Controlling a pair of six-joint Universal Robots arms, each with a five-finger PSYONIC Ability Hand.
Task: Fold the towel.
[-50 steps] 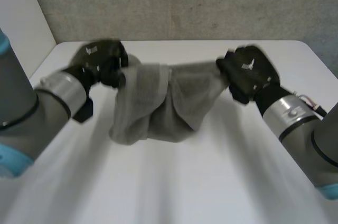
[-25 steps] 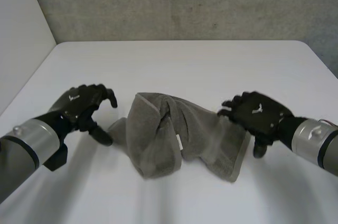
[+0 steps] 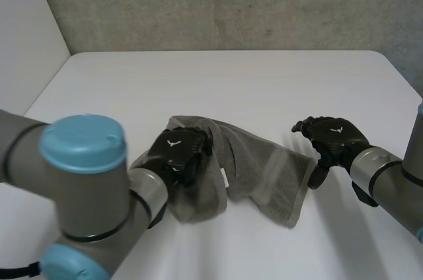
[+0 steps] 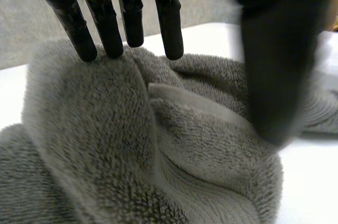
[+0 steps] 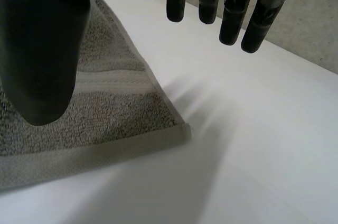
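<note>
1. The towel (image 3: 254, 164), grey and crumpled, lay on the white table (image 3: 231, 82) in the middle of its near half
2. Its left part was bunched in thick folds, while its right part lay flatter and ended in a corner pointing toward the near side
3. The left hand (image 3: 175, 151) lay on the bunched left part of the towel, and its arm came in from the near left
4. In the left wrist view the left hand (image 4: 169, 18) was open: its fingers were straight, with their tips at the top of a rounded fold of the towel (image 4: 132, 145), and the thumb stood well apart from them over the folds beside it
5. The right hand (image 3: 334, 136) was just right of the towel's right edge, over bare table, and its arm came in from the near right
6. In the right wrist view the right hand (image 5: 232, 18) was open too, its fingers straight and side by side above the table (image 5: 253, 129)
7. Its thumb hung over the towel (image 5: 105, 97) beside a pale woven band; I could not tell whether it touched the cloth
8. A hemmed corner of the towel lay flat on the table there, between thumb and fingers
9. A grey wall (image 3: 231, 2) stood behind the table's far edge
</note>
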